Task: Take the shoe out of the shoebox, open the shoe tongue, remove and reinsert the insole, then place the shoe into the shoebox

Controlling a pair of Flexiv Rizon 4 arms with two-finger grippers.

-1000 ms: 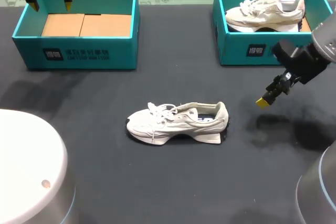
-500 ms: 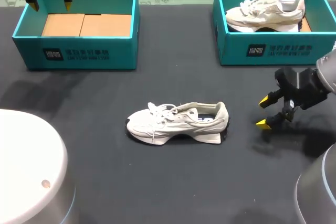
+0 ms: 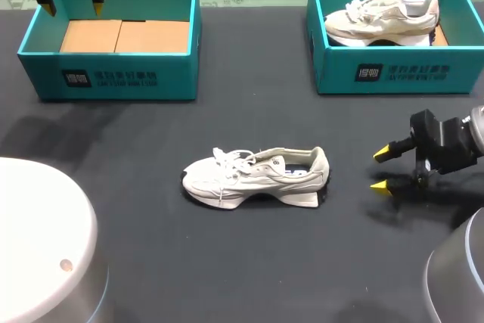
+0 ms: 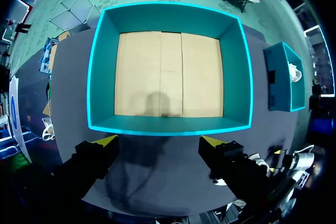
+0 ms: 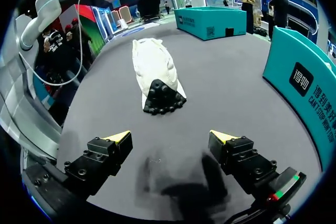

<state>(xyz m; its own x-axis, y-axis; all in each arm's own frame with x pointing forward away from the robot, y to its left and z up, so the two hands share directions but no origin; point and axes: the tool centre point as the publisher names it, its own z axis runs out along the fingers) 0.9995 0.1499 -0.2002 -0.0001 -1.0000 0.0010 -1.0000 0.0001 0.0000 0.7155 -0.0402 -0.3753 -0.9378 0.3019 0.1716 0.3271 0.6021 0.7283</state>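
Over on the left, the left gripper (image 3: 72, 11) hangs above the empty teal cardboard shoebox (image 3: 113, 81), fingers spread, nothing held. Parked clear of the action, I'd say. In the middle, the white lace-up sneaker (image 3: 257, 178) stands on its sole, out of any box, heel toward the right gripper (image 3: 381, 169). That one sits low near the heel, not touching, yellow tips wide apart, probably lining up for the tongue. Behind it, a second teal shoebox (image 3: 378, 73) holds another white sneaker (image 3: 382, 17).

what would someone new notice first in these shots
A white shoe sits alone mid-table, heel toward the open right gripper. Two teal boxes stand behind it: the left shoebox is empty, with the open left gripper above its far rim, and the right shoebox holds a second shoe.
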